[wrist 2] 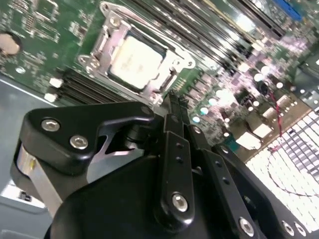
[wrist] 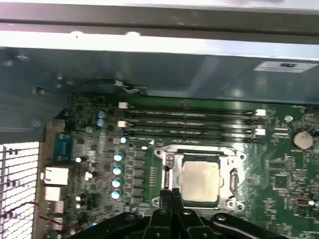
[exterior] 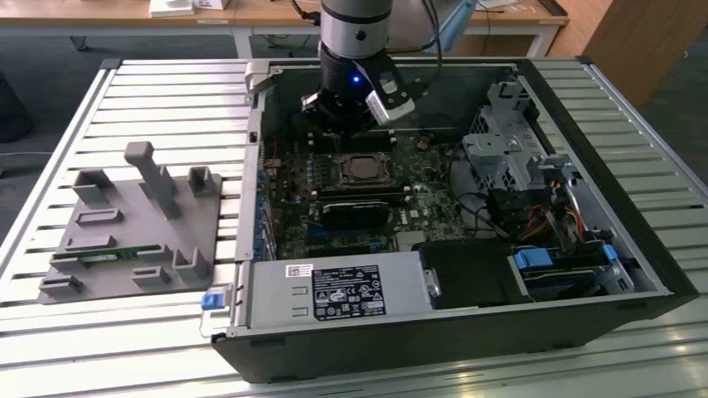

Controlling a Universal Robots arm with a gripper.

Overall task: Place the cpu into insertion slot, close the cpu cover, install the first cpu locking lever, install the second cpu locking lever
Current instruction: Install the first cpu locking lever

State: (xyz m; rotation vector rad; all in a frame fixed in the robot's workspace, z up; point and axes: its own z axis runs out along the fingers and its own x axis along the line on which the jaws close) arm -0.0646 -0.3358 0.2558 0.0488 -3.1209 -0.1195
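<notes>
Already the cpu (wrist: 200, 180) lies under its closed cover (wrist: 233, 175); the lever step seems in hand.
Fingers (wrist: 166, 195) pinched together, empty, beside the cover; levers likely need careful hooking.

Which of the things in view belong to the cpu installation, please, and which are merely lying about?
Job in hand: small flat grey square cpu; thin silvery square-framed metal cpu cover framing it; black gripper, shut, close beside them.
Lying about: long narrow black memory slots; grey plastic fixture block; green memory stick on it; silver labelled power-supply box.
</notes>
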